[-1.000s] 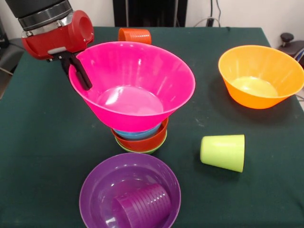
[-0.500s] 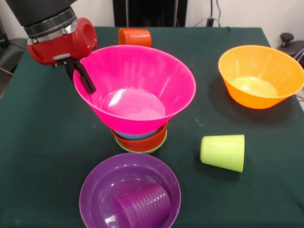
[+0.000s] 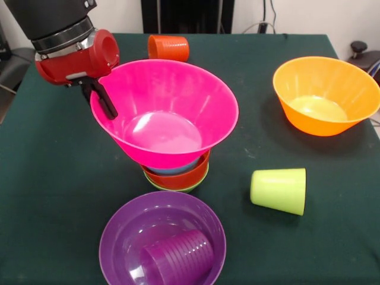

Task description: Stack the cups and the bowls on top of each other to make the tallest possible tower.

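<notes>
- Pink is the large bowl on top of the tower; nothing lies in it, and it sits tilted, its rim lower on the picture's right.
- Under it nest three small bowls: a blue one barely showing, an orange-red one around it, and a green one at the bottom, of which only a thin edge shows.
- The gripper is at the pink bowl's left rim; one black finger lies against the inside of the wall. The other finger is hidden, so I cannot tell whether the pincer is spread or pinching the rim.
- The purple bowl stands in front of the tower, near the picture's bottom, with a ribbed purple cup lying on its side inside it.
- The orange-yellow bowl stands well apart at the right, with nothing in it.
- The lime green cup lies on its side on the cloth, right of the tower.
- The orange cup lies on its side behind the pink bowl, near the far edge.
- The table is covered in dark green cloth; a pale wall and dark cables show behind it.
</notes>
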### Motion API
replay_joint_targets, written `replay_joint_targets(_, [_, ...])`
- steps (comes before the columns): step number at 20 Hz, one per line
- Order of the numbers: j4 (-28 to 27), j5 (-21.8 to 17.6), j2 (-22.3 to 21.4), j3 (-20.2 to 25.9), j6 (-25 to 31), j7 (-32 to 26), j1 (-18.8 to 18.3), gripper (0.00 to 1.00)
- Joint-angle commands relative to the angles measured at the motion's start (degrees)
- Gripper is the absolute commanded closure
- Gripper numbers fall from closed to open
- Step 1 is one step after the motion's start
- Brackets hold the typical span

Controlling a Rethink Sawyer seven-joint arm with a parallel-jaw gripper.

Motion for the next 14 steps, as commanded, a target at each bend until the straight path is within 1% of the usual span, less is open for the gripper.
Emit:
replay_joint_targets(1, [2.56, -4.5, 1.48, -2.86, -3.03, -3.45, 2.49, 1.0])
replay_joint_targets(8, [3.15, -4.56, 1.06, -3.26, -3.84, -2.48, 2.93, 1.0])
replay_joint_targets(14, [4.09, -4.4, 0.38, -3.72, -4.91, 0.05, 3.9, 1.0])
